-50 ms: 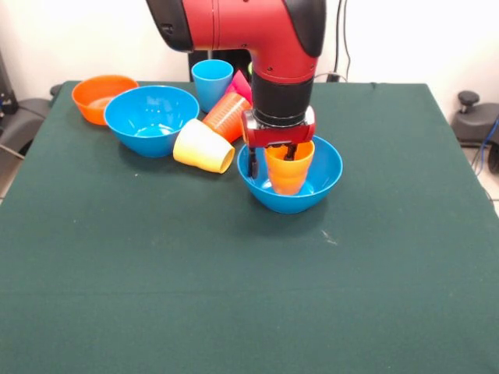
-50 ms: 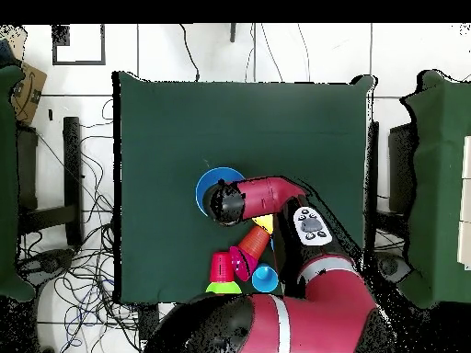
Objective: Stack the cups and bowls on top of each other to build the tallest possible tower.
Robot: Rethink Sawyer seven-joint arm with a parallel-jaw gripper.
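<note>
Open claw straddling the rim of a yellow-orange cup [image 1: 289, 167], upright inside the near blue bowl [image 1: 320, 183] mid-table [image 1: 234, 296]. Far left: second blue bowl [image 1: 150, 118], orange bowl [image 1: 100, 97], pale yellow cup [image 1: 201, 146] on its side.

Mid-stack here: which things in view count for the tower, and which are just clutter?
For the job:
- yellow-orange cup, upright in a blue bowl
- second blue bowl
- orange bowl
- light blue cup
- orange cup and pale yellow cup, both on their sides
- pink-red piece

Lying about:
- floor cables
- cardboard box
</note>
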